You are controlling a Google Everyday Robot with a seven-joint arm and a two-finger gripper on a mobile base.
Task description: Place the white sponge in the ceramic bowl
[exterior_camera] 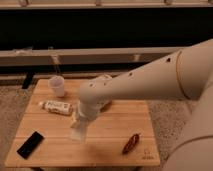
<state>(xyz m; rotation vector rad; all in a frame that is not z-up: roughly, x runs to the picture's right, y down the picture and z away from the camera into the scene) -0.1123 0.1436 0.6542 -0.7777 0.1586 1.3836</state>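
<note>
The gripper (79, 126) hangs over the front middle of the table (117, 125), pointing down and tilted a little to the left. It is pinched on the sponge (76, 134), a pale block that sticks out below its tip and leans the same way as the wrist. The sponge's lower edge hangs well clear of the tabletop.

The arm (150, 80) comes in from the right as a thick beige tube, bends at a rounded joint above the table's centre and drops down to the gripper. That joint covers most of the bowl (106, 105) — only a sliver of orange-brown shows beneath it, behind and to the right of the sponge. The sponge is not in the bowl; it is near it, toward the front edge.

At the back left corner a cup (57, 86) stands upright. Just in front of it a bottle (56, 106) lies on its side, its length running left to right, beside the gripper's left flank but apart from it. A flat black phone (31, 144) lies at an angle near the front left corner. Toward the front right a small dark red-brown item (131, 143) lies on the wood — what it is I cannot tell.
</note>
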